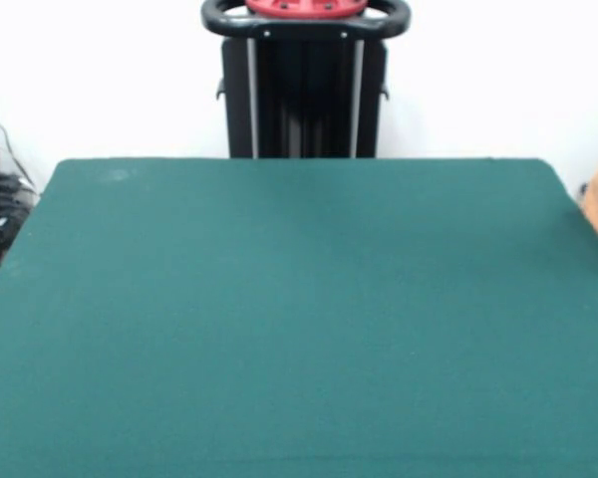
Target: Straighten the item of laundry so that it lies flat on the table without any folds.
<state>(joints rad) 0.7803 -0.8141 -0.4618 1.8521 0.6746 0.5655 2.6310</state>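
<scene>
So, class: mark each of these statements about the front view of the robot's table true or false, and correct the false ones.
1. The table is covered in dark green cloth. True.
2. A towel lies spread out in the middle of the table. False: no towel shows on the green surface.
3. The robot's pedestal stands at the table's far side. True.
4. The robot's hand is pressing down on the table. False: no hand is in view.
5. The wall behind the table is white. True.
</scene>
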